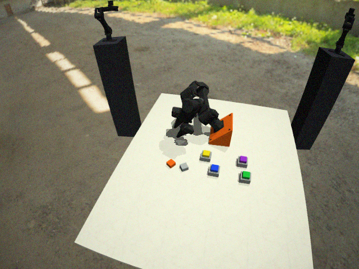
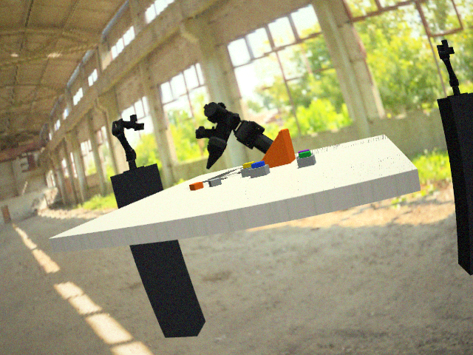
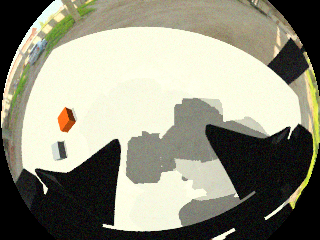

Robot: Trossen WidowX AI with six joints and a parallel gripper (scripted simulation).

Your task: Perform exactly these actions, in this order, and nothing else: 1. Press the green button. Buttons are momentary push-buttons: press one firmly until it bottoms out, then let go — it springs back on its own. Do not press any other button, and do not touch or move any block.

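The green button (image 1: 245, 175) (image 2: 305, 154) sits on a grey base at the right of the button group, its cap standing up from the base. It does not show in the wrist view. My gripper (image 1: 176, 131) (image 2: 208, 167) (image 3: 163, 136) is open, with nothing between its fingers. It hangs above the table, pointing down, well to the left of the green button and farther back in the top view. The wrist view shows bare table and shadows between the fingertips.
A purple button (image 1: 243, 159) is just behind the green one. A blue button (image 1: 214, 168) (image 2: 258, 164) and a yellow button (image 1: 206, 153) (image 2: 248, 165) stand to its left. An orange block (image 1: 171, 163) (image 2: 196, 186) (image 3: 66, 119) and a grey block (image 1: 183, 167) (image 2: 215, 182) (image 3: 58, 150) lie farther left. An orange wedge (image 1: 224, 137) (image 2: 281, 151) is beside the arm.
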